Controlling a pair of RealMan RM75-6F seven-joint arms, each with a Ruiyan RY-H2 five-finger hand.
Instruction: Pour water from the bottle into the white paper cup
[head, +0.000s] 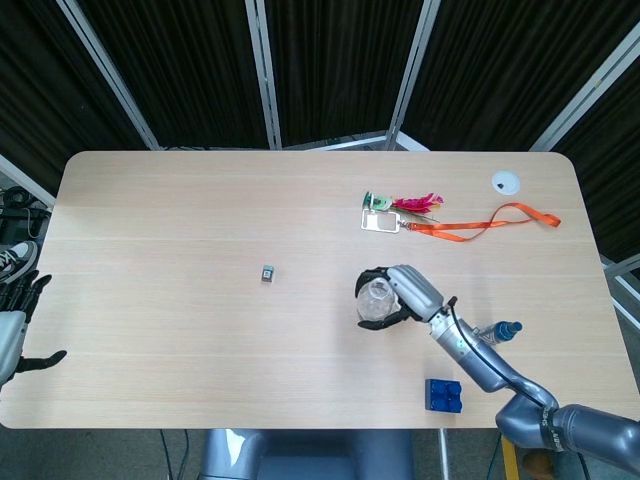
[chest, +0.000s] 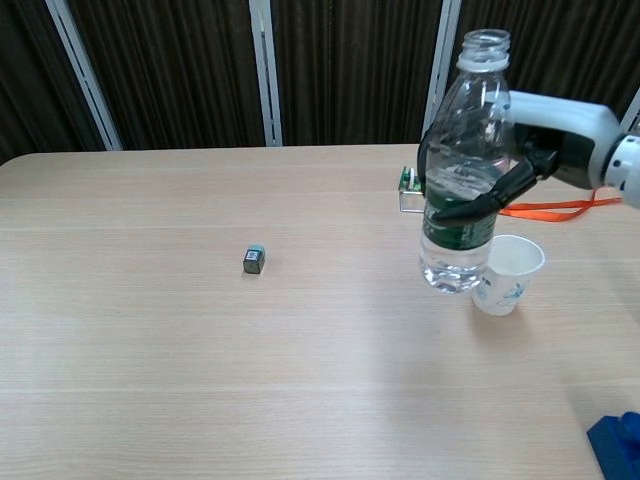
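We hold the bottle (chest: 462, 170) upright in our right hand (chest: 545, 140), fingers wrapped around its middle at the dark label band, lifted off the surface (chest: 200, 340). It is clear plastic, uncapped, and partly filled with water. From the chest view it hangs in front of and just left of the white paper cup (chest: 508, 274), which stands upright on the surface with a small blue print on its side; in the head view our right hand hides the cup. We judge the bottle thin-walled and easily squeezed, so a firm grip at the mid-band is right, but too much pressure could push water out of the open neck. The water gives it some weight that will shift as we tilt. The cup looks light and easy to tip, so the neck should stay above the rim without touching it. Our left hand (head: 12, 335) hovers at the left edge, fingers spread, holding nothing.
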